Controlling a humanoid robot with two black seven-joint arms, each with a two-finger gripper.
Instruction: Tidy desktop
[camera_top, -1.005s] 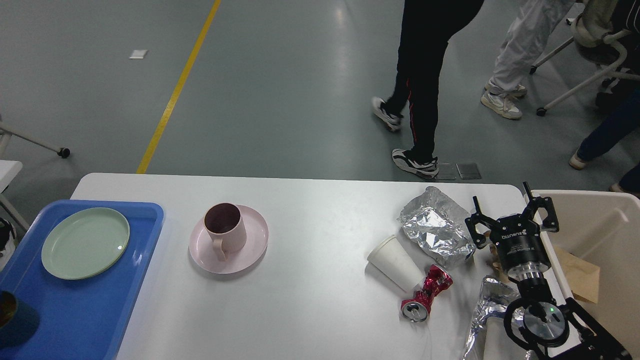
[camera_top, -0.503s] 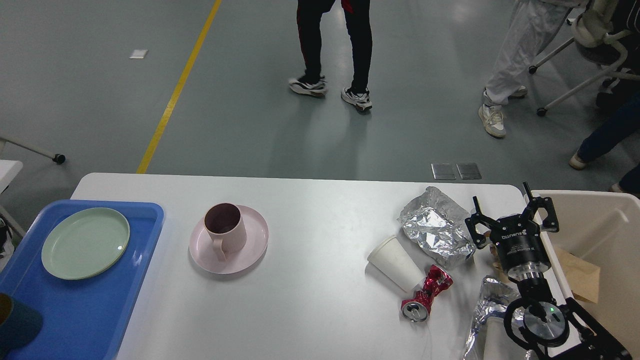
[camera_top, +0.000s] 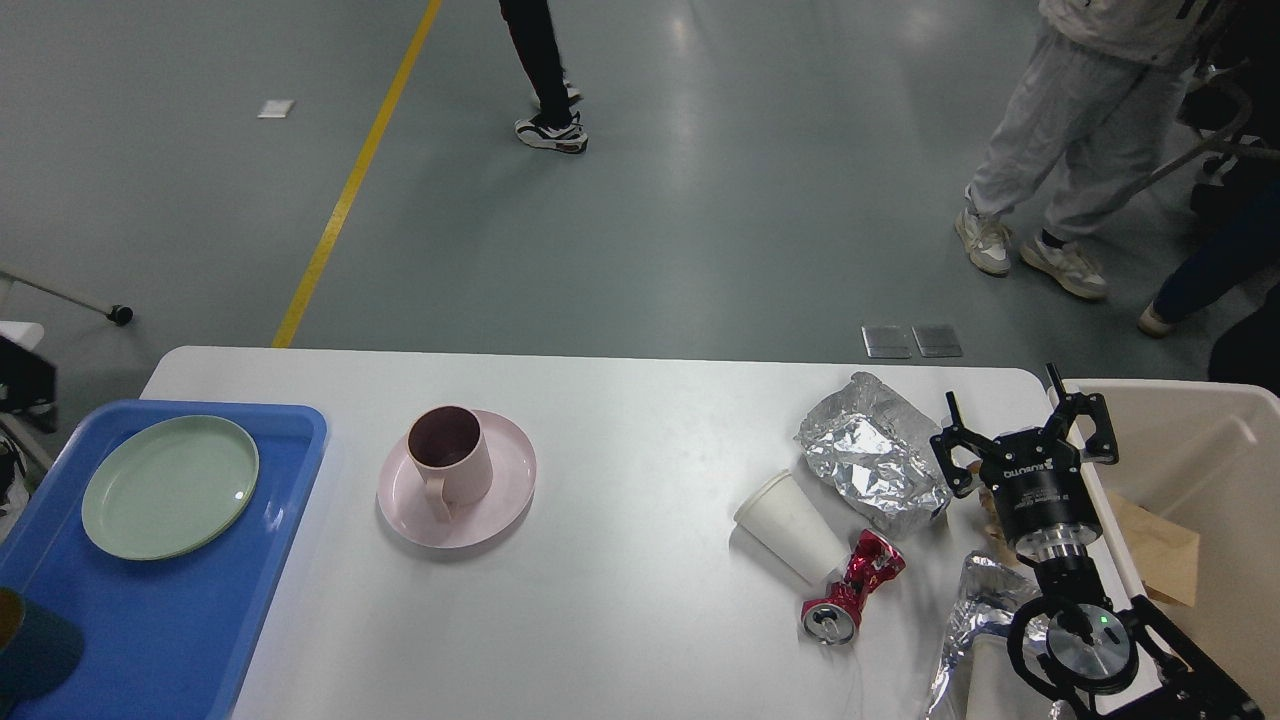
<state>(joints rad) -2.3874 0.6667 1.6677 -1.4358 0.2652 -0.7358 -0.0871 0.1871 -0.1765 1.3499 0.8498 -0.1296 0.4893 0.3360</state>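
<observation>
The white desktop (camera_top: 640, 620) carries a pink cup (camera_top: 450, 457) standing on a pink plate (camera_top: 505, 490) left of centre. Toward the right lie a tipped white paper cup (camera_top: 790, 525), a crushed red can (camera_top: 852, 590) and a crumpled foil wad (camera_top: 872, 455). A second foil piece (camera_top: 975, 610) lies at the near right, partly under my right arm. My right gripper (camera_top: 1022, 430) hovers at the table's right edge, beside the foil wad, open with nothing between its fingers. My left gripper just shows at the left edge of the view.
A blue tray (camera_top: 270, 560) at the left holds a green plate (camera_top: 170, 487) and a dark blue cup (camera_top: 35, 650) cut off by the view's edge. A beige bin (camera_top: 1200, 440) at the right holds brown paper (camera_top: 1160, 550). People walk beyond the table.
The person in black trousers in the background has walked to the left. The dark blue cup on the tray has shifted slightly. My right arm and the things on the table have not moved.
</observation>
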